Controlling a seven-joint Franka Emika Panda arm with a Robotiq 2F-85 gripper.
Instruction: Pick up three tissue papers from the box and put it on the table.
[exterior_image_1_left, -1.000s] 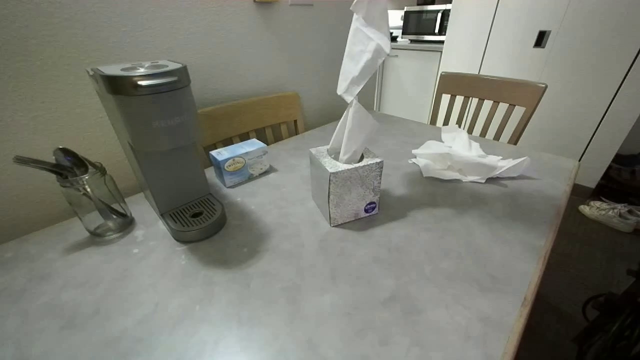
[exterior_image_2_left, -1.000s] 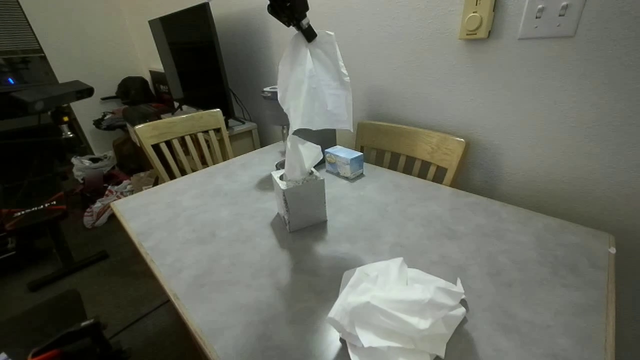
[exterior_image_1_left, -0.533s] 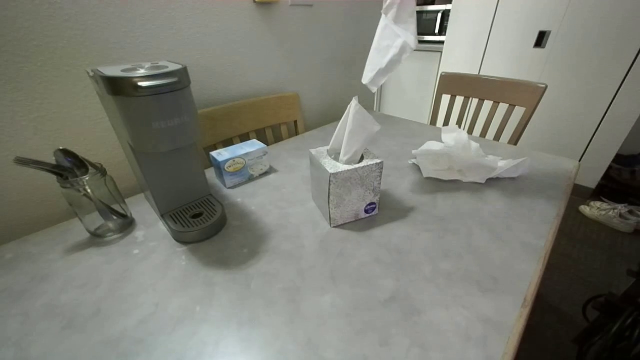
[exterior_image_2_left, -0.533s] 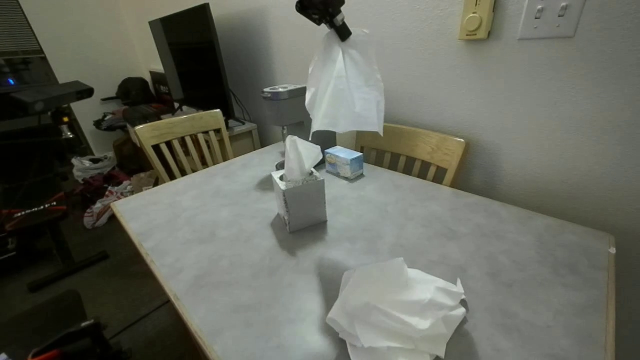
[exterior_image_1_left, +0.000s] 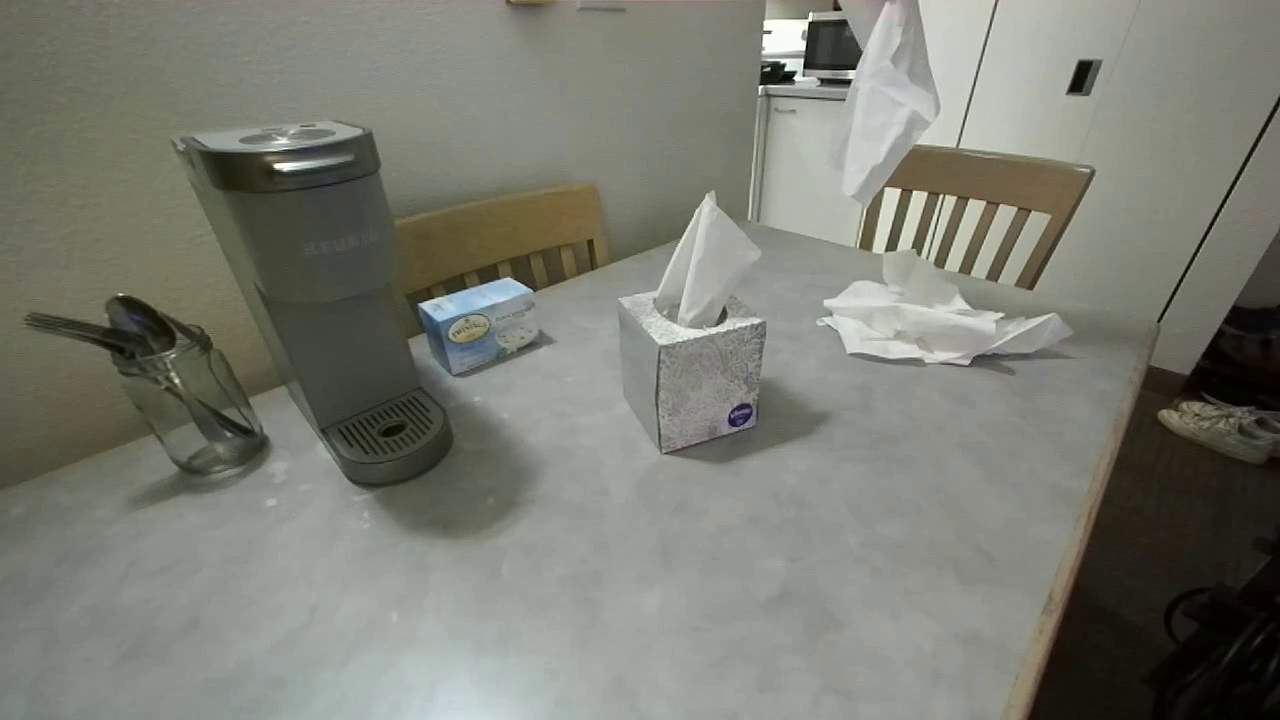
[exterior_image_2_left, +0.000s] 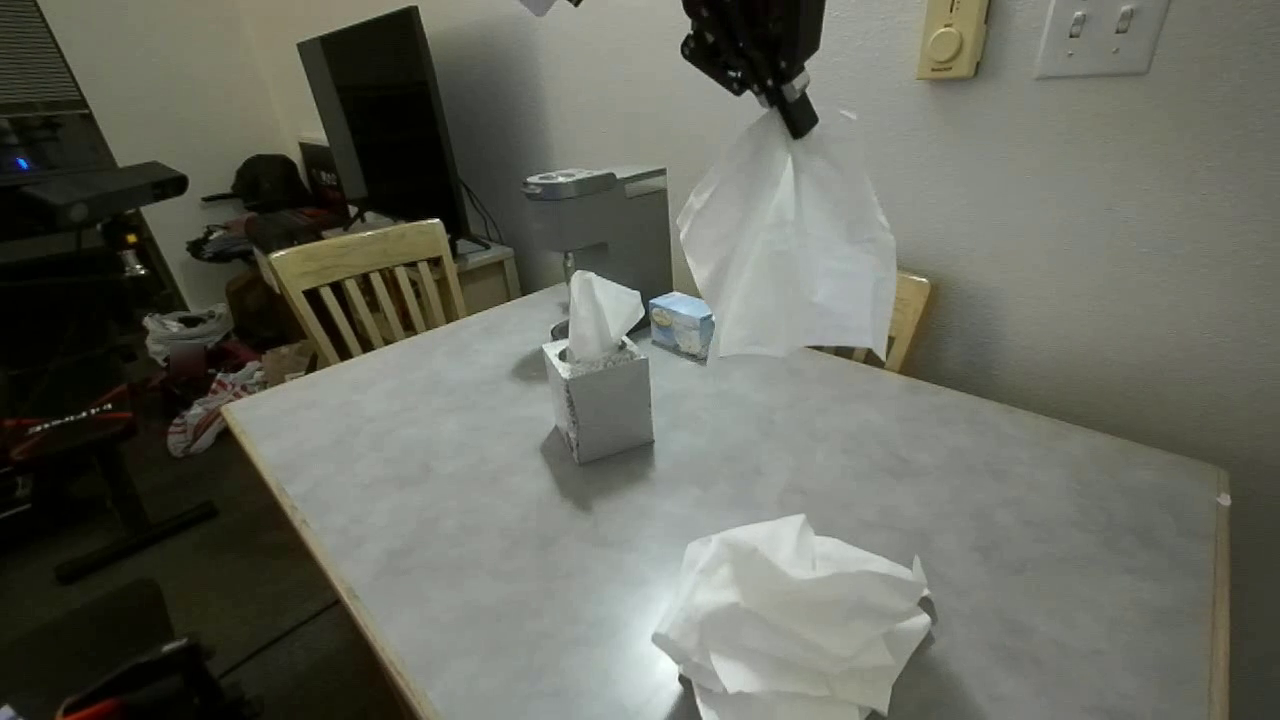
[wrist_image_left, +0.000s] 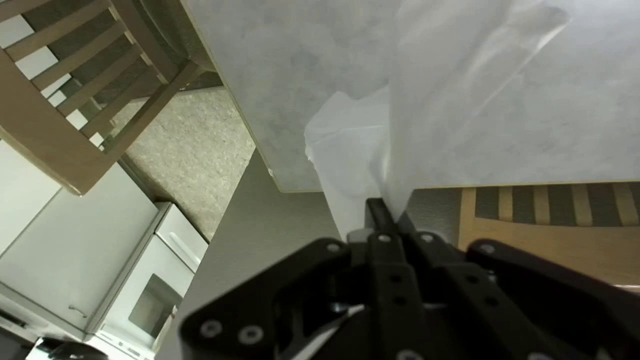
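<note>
My jaws pinch a thin white paper tissue (exterior_image_2_left: 800, 250). It hangs below them, clear of the smooth grey bench (exterior_image_2_left: 450, 480).

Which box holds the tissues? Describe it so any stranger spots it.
Find the grey table, then the tall coffee maker on it. In an exterior view, right of that stands a small cube-shaped box. Unlike the light-blue box nearby, it is whitish-grey, with a purple mark and a white tissue poking from its top.
</note>
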